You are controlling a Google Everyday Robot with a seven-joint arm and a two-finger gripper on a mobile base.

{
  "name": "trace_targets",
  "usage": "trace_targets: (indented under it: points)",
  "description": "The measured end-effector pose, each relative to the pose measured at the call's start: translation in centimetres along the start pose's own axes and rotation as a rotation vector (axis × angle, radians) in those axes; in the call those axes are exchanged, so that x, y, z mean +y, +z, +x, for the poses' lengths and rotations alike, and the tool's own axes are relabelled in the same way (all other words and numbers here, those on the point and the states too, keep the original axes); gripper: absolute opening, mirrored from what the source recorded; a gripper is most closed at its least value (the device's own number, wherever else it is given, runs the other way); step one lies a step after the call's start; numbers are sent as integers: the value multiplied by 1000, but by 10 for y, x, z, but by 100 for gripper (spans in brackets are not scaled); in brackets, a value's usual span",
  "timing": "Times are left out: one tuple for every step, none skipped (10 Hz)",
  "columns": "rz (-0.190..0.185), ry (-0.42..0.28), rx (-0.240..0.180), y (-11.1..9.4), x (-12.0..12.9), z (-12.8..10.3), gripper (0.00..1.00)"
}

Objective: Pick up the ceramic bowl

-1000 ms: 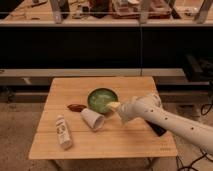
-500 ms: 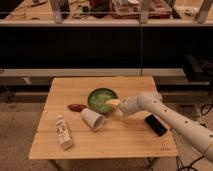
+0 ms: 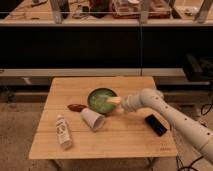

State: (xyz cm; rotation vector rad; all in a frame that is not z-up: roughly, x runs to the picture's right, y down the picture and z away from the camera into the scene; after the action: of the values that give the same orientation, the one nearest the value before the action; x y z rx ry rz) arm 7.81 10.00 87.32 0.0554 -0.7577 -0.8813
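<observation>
Ceramic bowl unmoved mid-desk, pincer at its rim

The ceramic bowl sits flat where it sat a second ago, with a tipped white paper cup just in front. The pincer is at the bowl's edge nearest the arm; whether it is open or closed cannot be told. The pincer and the arm behind have shifted, swinging back and uncovering a flat black object on the desk. The pincer is still moving and the grasp is likely being set; there is no lift yet.
</observation>
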Motion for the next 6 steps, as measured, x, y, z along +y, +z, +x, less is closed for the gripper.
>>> trace_targets:
  points:
    - [0,19,57,-13,-2,22,80]
    - [1,27,80,-18,-2,31,80]
    - [14,38,101,-22,-4,40,80]
    - [37,56,104,-21,-6,43,80]
    - [55,63,99,-18,-6,43,80]
    - [68,67,94,-15,-5,43,80]
